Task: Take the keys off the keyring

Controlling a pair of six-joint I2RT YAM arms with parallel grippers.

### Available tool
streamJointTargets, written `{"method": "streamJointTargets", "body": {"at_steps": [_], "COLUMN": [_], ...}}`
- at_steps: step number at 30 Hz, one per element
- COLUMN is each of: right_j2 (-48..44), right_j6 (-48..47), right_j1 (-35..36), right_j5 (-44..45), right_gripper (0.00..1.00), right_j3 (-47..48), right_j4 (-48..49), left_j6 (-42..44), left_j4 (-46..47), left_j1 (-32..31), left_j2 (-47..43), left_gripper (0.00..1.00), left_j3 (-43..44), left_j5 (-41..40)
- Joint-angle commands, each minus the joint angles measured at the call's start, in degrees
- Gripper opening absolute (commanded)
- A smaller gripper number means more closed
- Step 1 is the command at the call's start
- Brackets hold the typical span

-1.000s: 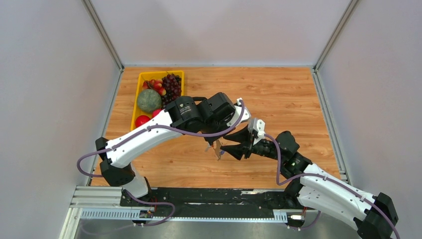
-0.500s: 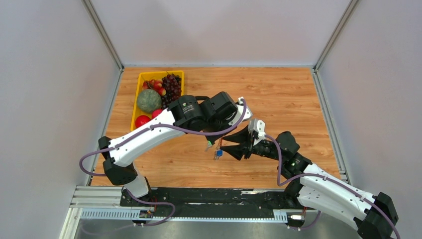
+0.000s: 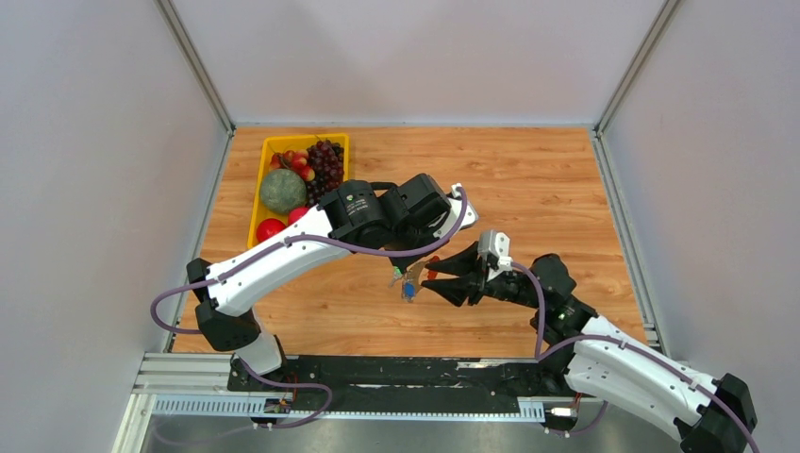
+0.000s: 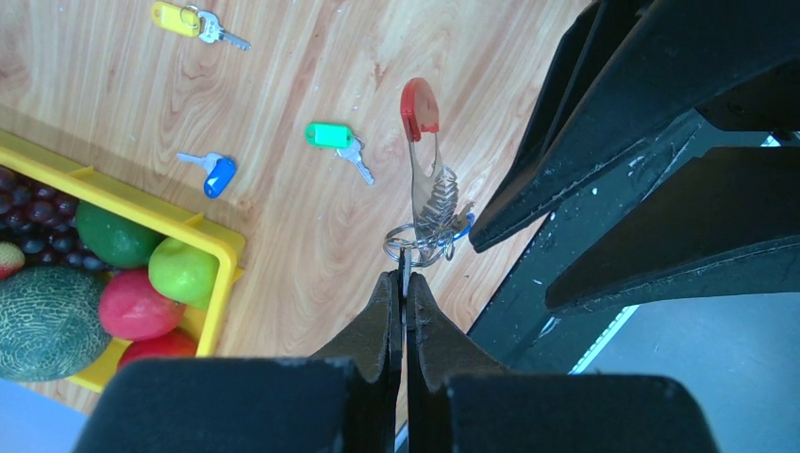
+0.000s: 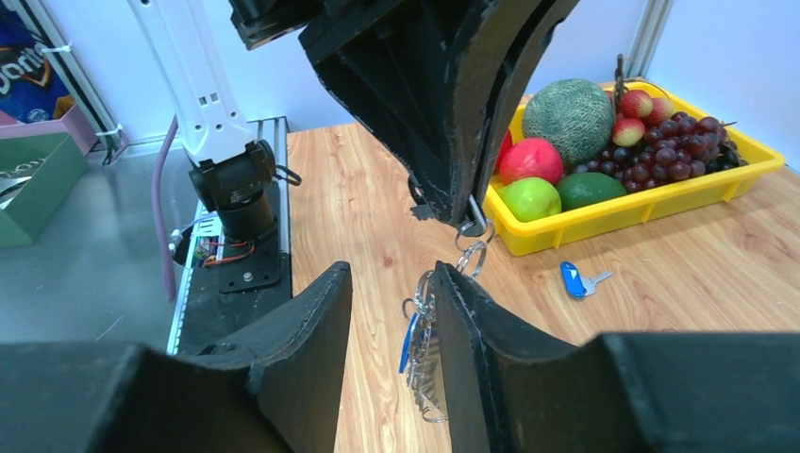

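- While the worktop (image 3: 566, 189) carries a yellow fruit tray (image 4: 212, 247) at its far left, both arms meet above its middle.
- Closed tight, the left gripper (image 4: 403, 278) pinches a wire loop of the keyring (image 4: 422, 175), which hangs above the worktop.
- Partly open, the right gripper (image 5: 391, 283) flanks the keyring.
- A yellow key (image 4: 179, 17), green key (image 4: 330, 135) and blue key (image 4: 219, 176) lie loose; a second blue key (image 5: 408, 342) hangs on the keyring.

No text reads clearly, only cut-off lettering on a blue packet (image 5: 19, 61) (too partial to read).
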Motion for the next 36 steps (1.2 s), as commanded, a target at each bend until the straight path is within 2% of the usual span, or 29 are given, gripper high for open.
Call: {"method": "streamJointTargets", "body": {"at_steps": [1, 13, 19, 36], "right_j2": [0.37, 5.14, 6.1, 6.35], "right_j6": [-0.08, 1.6, 1.95, 1.53], "right_j1": [0.33, 0.44, 0.52, 0.47], "right_j5": [-3.38, -5.34, -3.19, 2.84], "right_gripper": [0.41, 0.44, 0.47, 0.52], "right_j3": [-0.31, -0.45, -0.52, -0.14], "right_j4": [0.39, 6.24, 8.72, 6.9], "left_j6": [-1.41, -1.69, -1.7, -1.86], "left_j4": [0.21, 0.31, 0.5, 0.35], "left_j1": [-0.31, -0.31, -0.31, -0.31], "left_j2": [-0.15, -0.16, 0.17, -0.33], "left_gripper": [0.0, 0.0, 0.0, 0.0], "left_j3": [2.19, 2.08, 2.19, 2.13], "left_j5": [-0.35, 0.55, 0.88, 1.48]}}
